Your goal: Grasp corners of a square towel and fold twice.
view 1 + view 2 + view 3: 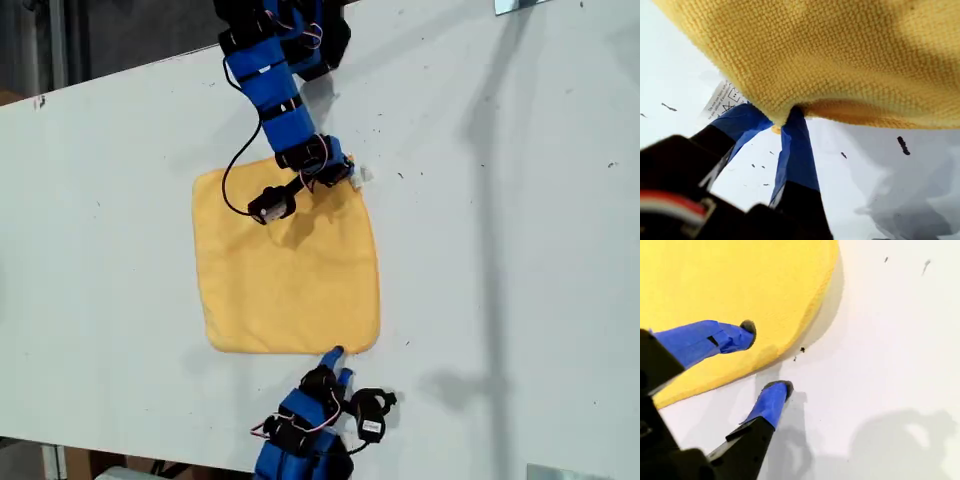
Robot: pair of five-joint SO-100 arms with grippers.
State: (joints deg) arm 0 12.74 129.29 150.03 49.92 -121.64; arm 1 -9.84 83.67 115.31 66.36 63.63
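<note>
Lying flat and unfolded on the white table (520, 250), the towel (288, 270) fills the middle of the exterior view. Nearest that view's lower edge, my second gripper (767, 357) hovers at the towel's near corner (810, 315), jaws spread: one blue fingertip (742, 335) sits over the yellow cloth and the other over bare table just beside the hem, so nothing is held. That arm's base is cut off by the exterior view's lower edge. Farther off, my first gripper (784, 120) pinches the far corner of the cloth, jaws pressed together on the hem, with the cloth lifted and bulging over the tips. A white tag (722, 100) shows just beside one jaw; its print is too small to read. In the exterior view this arm covers much of the towel's far edge, and its upper part runs out of frame.
</note>
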